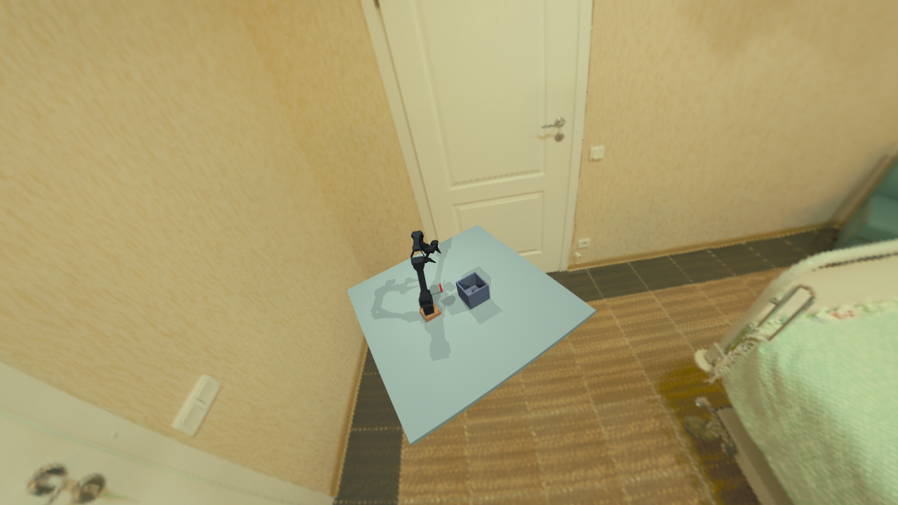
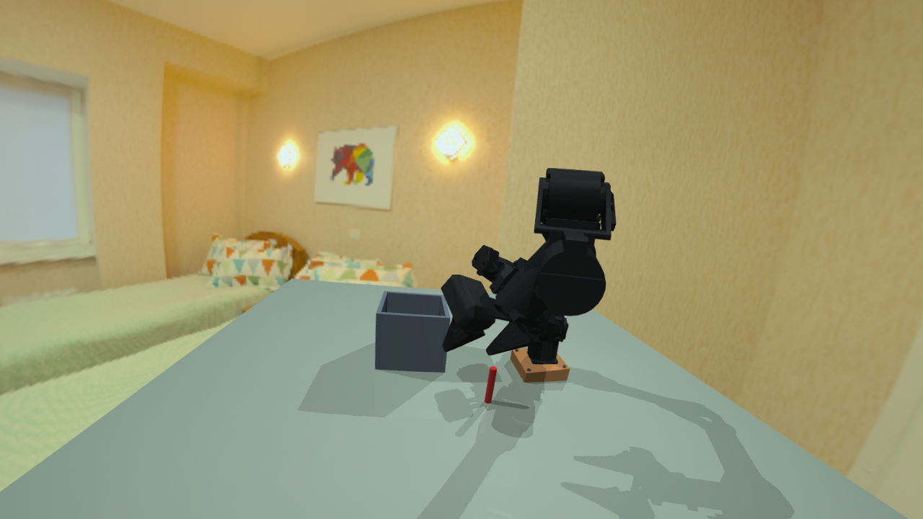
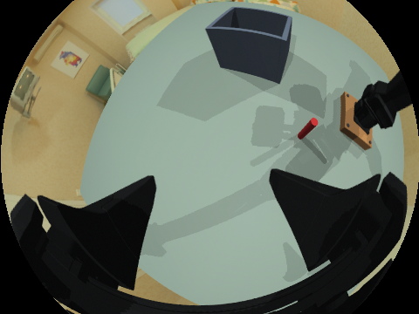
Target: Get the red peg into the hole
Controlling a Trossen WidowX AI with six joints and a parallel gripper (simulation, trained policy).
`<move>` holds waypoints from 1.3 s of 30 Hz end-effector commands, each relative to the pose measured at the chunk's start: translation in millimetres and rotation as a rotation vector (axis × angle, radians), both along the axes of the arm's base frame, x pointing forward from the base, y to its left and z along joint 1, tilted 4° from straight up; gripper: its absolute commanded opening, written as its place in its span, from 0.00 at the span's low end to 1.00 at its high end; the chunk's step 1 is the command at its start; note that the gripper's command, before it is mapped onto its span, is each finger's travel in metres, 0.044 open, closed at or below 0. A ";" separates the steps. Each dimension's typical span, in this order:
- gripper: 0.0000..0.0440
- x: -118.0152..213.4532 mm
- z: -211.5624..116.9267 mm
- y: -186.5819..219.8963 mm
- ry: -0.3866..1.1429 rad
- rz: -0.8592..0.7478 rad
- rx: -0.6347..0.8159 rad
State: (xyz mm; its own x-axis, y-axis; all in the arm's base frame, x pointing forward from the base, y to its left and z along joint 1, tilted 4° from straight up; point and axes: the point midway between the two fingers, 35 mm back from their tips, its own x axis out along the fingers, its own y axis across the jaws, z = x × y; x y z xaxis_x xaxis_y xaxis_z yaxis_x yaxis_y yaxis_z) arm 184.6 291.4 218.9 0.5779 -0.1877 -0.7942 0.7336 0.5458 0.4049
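Observation:
The red peg [image 1: 440, 288] [image 2: 490, 385] [image 3: 307, 128] stands upright on the table, between the box and the arm's base. The dark blue-grey open box [image 1: 466, 296] [image 2: 411, 342] [image 3: 253, 52] stands beside it. Its inside shows only partly in the top view, too small to make out a hole; the other views hide its bottom. My gripper [image 1: 436, 256] [image 2: 467, 352] [image 3: 214, 179] is wide open with nothing between its fingers. It hangs above the table, away from the peg, which lies ahead and to the right of the fingers in the wrist view.
The light blue-grey table [image 1: 452, 389] [image 2: 226, 451] [image 3: 175, 148] bears the arm's orange-brown base [image 1: 431, 315] [image 2: 545, 374] [image 3: 349, 118] near the peg. The box walls rise well above the peg's top. Shadows of the arm and box fall across the table.

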 end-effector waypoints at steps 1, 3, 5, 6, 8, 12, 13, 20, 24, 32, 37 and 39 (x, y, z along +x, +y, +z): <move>0.94 0.1 -1.7 -4.0 0.028 -0.001 -0.004; 0.97 0.8 -4.9 -15.1 0.090 -0.006 -0.016; 0.99 3.2 -7.6 -29.3 0.155 -0.017 -0.020; 0.99 4.5 -8.4 -36.7 0.186 -0.022 -0.019; 1.00 6.5 -9.3 -51.5 0.243 -0.029 -0.013; 1.00 7.5 -8.7 -78.7 0.340 -0.033 0.017; 1.00 7.1 -8.4 -84.8 0.361 -0.034 0.027; 1.00 -1.9 -9.8 -120.1 0.478 -0.044 0.095; 1.00 -12.5 -16.4 -135.0 0.547 -0.052 0.115; 1.00 -31.7 -37.1 -148.4 0.665 -0.058 0.161; 1.00 -38.8 -53.3 -151.1 0.718 -0.062 0.189; 1.00 -40.5 -60.2 -151.5 0.734 -0.065 0.202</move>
